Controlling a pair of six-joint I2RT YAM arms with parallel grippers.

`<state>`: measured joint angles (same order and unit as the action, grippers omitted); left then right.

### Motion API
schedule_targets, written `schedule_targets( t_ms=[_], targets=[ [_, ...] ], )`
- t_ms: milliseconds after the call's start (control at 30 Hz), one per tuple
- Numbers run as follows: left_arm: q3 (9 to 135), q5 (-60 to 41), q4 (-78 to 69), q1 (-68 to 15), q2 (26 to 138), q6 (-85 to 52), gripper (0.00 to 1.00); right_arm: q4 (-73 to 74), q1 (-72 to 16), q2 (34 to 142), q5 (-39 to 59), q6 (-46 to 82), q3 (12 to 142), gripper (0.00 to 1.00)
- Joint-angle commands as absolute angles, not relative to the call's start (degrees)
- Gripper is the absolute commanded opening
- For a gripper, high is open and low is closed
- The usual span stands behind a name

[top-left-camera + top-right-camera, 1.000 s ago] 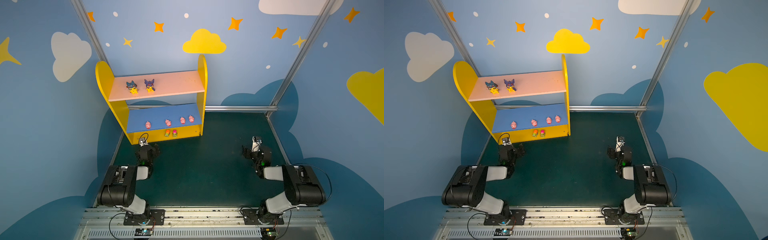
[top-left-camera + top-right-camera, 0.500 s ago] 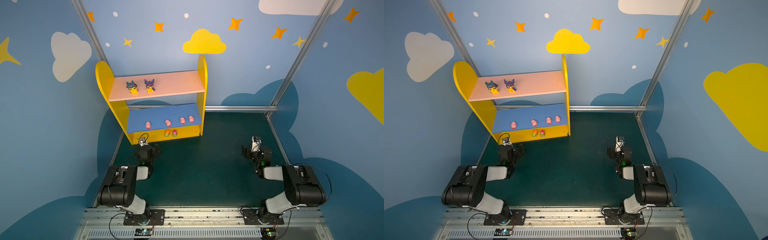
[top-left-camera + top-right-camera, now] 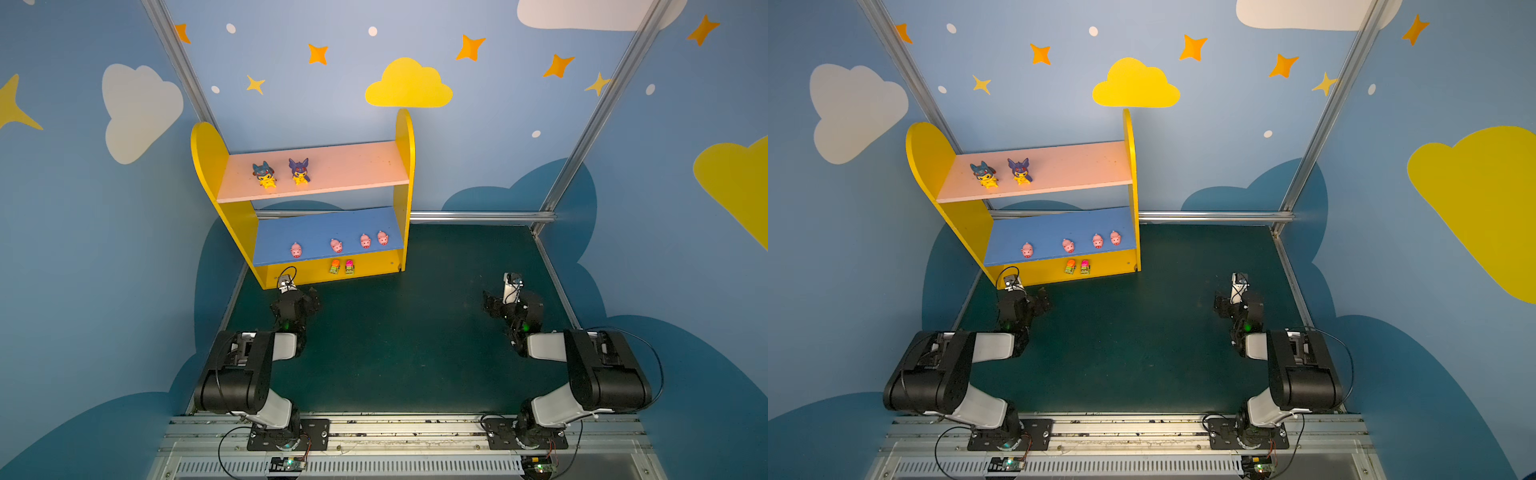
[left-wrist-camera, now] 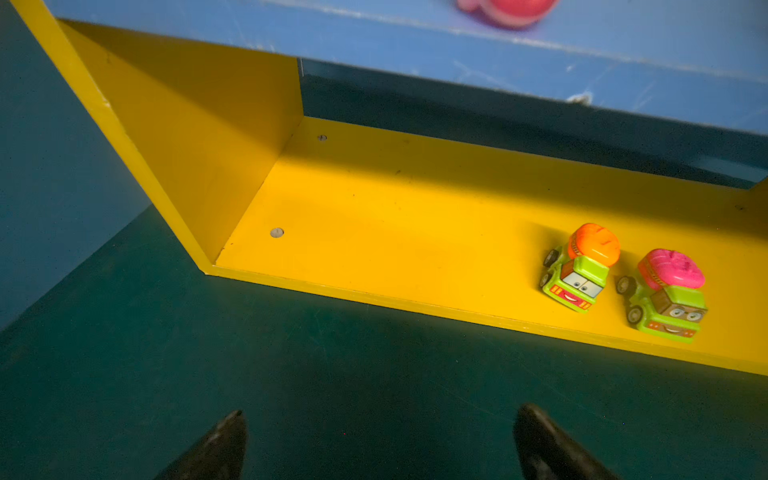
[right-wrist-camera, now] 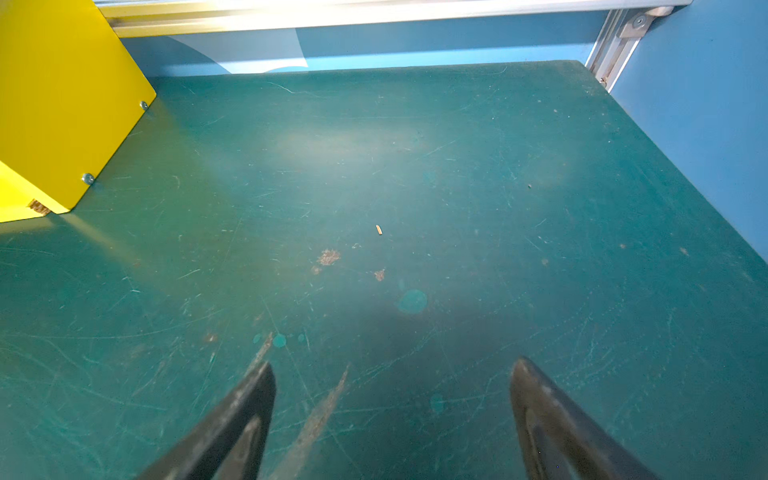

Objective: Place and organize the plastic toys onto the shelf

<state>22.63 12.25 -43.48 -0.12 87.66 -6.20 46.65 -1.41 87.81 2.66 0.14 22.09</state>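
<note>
Eight small plastic toys (image 3: 336, 245) sit sorted by kind on the yellow-sided two-tier shelf (image 3: 210, 166) at the dark green desk's (image 3: 415, 332) eleven o'clock. Our left pincer (image 4: 380, 409) and right pincer (image 5: 392, 363) gape wide and empty. We judge the sorting done, so we should retreat without nudging the shelf.

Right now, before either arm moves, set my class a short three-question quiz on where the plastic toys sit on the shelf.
1. How many small pink plastic pigs stand on the blue lower board?
2. True or false: the two yellow figurines in eared hoods sit on the yellow base board.
3. The left tool is: A) shut on a car; B) open and empty; C) shut on a pig.
Key: 1) four; 2) false, they sit on the pink upper board; 3) B.
</note>
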Motion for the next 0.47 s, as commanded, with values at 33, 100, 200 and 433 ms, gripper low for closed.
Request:
schedule_targets(
  t_ms=[33, 100, 200, 433],
  targets=[
    [23.29, 11.89, -43.9, 0.0, 87.1, -5.68, 1.0, 46.89, -1.32, 87.1, 3.08, -0.09, 22.76, 0.87],
    [23.38, 11.83, -43.79, 0.0, 87.23, -5.51, 1.0, 46.86, -1.32, 87.1, 3.08, -0.09, 22.78, 0.87],
    [23.56, 11.7, -43.48, 0.0, 87.31, -5.45, 1.0, 46.85, -1.36, 87.1, 3.08, -0.09, 22.76, 0.87],
    [23.39, 11.61, -43.64, 0.0, 87.09, -5.54, 1.0, 46.85, -1.33, 87.1, 3.16, -0.09, 22.77, 0.87]
  ],
)
